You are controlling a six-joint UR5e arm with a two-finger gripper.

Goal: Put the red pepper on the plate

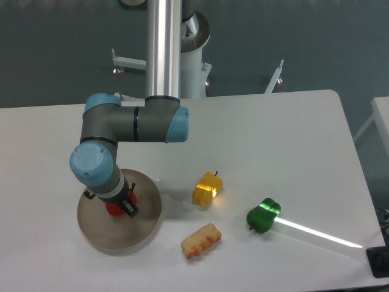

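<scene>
The plate (143, 228) is a flat round beige-grey disc at the front left of the white table. The red pepper (114, 210) shows as a small glossy red patch over the plate's middle, mostly hidden by the arm's wrist. My gripper (121, 205) points down onto the plate right at the red pepper. Its fingers are partly hidden behind the wrist, but they are open above the pepper, not shut on it.
A yellow pepper (207, 188) lies right of the plate. A green pepper (263, 215) lies further right. A tan corn-like toy (201, 240) lies near the front edge. The arm's base column (163, 48) stands at the back.
</scene>
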